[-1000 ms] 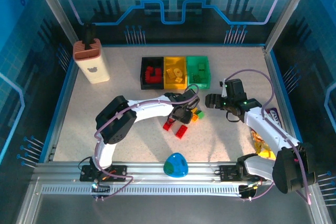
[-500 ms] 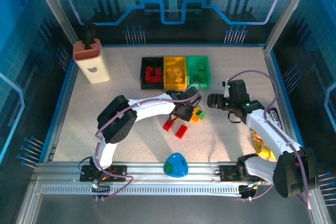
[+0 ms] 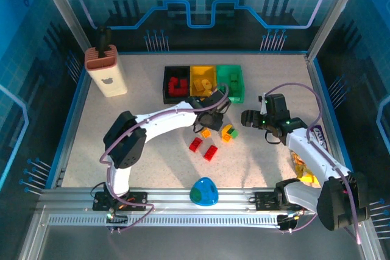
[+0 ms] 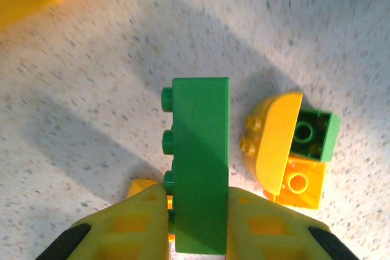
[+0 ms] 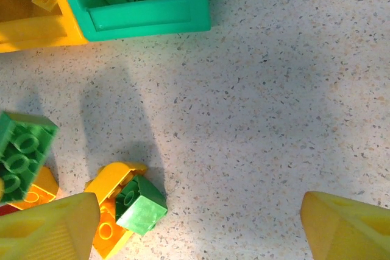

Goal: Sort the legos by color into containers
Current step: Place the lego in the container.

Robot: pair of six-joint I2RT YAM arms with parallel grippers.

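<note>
- Left gripper (image 4: 198, 214): fingers clamped on the two long flanks of a green brick (image 4: 198, 162), gripped at its near end. The studs face left in the wrist view, so the brick is held on its side. The grip looks square and firm.
- Position: the left gripper (image 3: 210, 117) stands at mid-table, just near of the bin row.
- Right gripper (image 5: 198, 229): fingers wide apart, nothing between them. It hangs over bare table (image 5: 274, 120) to the right of the loose bricks.
- Step in hand, as judged: carrying the green brick to the green bin (image 3: 241, 83), which stands far and slightly right of the left gripper and already holds green pieces.
- Next move calls for a short travel far and right until the brick is over the bin's opening and inside its near wall (image 5: 146, 19). The fingers should part only then. The yellow bin (image 3: 203, 68) touches it on the left, so an early drop could put the brick in the wrong bin.
- Outstanding work: a yellow brick (image 4: 274, 138), a small green brick (image 4: 314, 132) and an orange brick (image 4: 298, 184) lie in a touching cluster just right of the grip. Two red bricks (image 3: 211, 153) lie nearer, due for the black bin (image 3: 166, 83).
</note>
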